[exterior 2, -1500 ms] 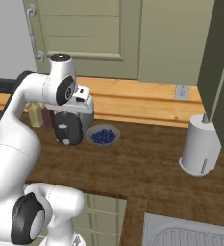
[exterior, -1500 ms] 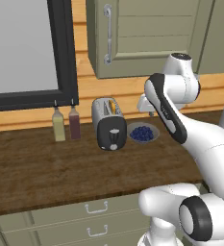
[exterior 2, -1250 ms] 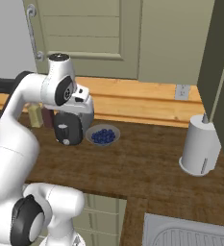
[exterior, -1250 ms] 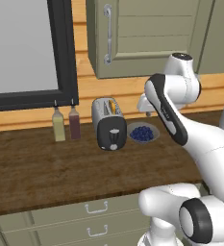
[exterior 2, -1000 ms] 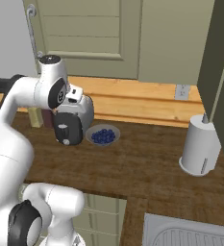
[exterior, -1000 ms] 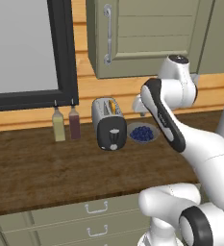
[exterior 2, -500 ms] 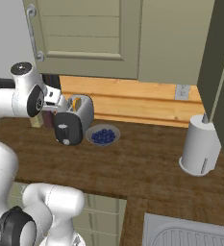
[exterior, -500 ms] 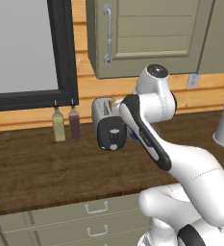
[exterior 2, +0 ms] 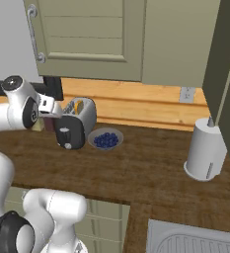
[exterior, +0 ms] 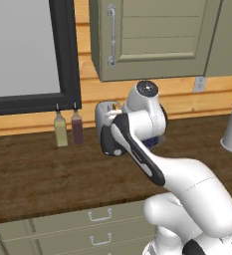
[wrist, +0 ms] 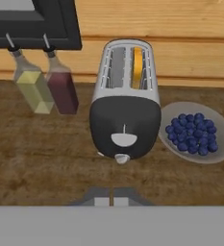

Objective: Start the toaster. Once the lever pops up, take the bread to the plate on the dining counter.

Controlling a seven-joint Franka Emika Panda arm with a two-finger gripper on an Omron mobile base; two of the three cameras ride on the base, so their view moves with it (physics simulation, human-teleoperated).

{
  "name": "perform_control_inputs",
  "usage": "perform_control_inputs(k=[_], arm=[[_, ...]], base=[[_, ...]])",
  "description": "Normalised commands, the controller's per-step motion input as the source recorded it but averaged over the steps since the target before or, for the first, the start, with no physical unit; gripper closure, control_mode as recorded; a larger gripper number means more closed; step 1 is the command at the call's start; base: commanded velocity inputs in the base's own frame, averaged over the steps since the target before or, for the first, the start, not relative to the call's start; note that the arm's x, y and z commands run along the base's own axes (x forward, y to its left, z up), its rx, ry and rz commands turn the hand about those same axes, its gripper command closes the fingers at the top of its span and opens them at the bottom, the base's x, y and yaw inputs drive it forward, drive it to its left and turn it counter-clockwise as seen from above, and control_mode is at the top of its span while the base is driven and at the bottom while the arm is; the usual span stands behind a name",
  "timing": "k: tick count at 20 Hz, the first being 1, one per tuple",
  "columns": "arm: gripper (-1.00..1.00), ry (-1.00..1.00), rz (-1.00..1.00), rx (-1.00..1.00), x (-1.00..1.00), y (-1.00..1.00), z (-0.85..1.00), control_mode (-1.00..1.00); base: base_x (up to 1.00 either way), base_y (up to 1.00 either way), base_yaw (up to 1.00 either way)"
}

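The silver toaster [wrist: 125, 105] stands on the wooden worktop with its black end panel facing me. The whitish lever [wrist: 124, 140] sits on that panel above a small round knob. The bread [wrist: 138, 67] stands in the right slot, only its golden edge showing. My gripper [wrist: 112, 201] hovers a short way in front of the end panel, shut and empty, not touching the toaster. In the right base view the toaster [exterior 2: 77, 123] sits just right of my hand, with the bread [exterior 2: 78, 105] in its slot. In the left base view my arm covers most of the toaster [exterior: 105, 124]. The plate and dining counter are out of view.
A grey bowl of blueberries [wrist: 196, 132] lies right beside the toaster. Two small bottles [wrist: 34, 89] [wrist: 61, 86] stand to its left under a dark window frame. A white paper towel roll [exterior 2: 205, 150] stands further right, and a sink [exterior 2: 195, 242] lies at the near right.
My arm has swung left, from the toaster's right side to in front of its end panel. The fingers have closed from open to shut. The toaster and bread have not moved.
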Motion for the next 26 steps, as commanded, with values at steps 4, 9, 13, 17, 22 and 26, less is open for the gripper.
perform_control_inputs(k=[4,9,13,17,22,26], arm=[[1.00,-0.01,0.00,-0.06,0.26,0.00,-0.35,-1.00],[1.00,0.00,0.00,-0.05,0.10,0.00,-0.21,-1.00],[1.00,0.05,0.00,-0.04,0.20,0.00,-0.04,-1.00],[1.00,0.10,0.00,-0.05,0.23,0.00,0.00,-1.00],[1.00,0.11,0.00,-0.03,0.25,0.00,-0.05,-1.00],[1.00,0.04,0.00,0.00,0.25,0.00,-0.20,-1.00]], base=[[0.00,0.00,0.00],[0.00,0.00,0.00],[0.00,0.00,0.00],[0.00,0.00,0.00],[0.00,0.00,0.00],[0.00,0.00,0.00]])
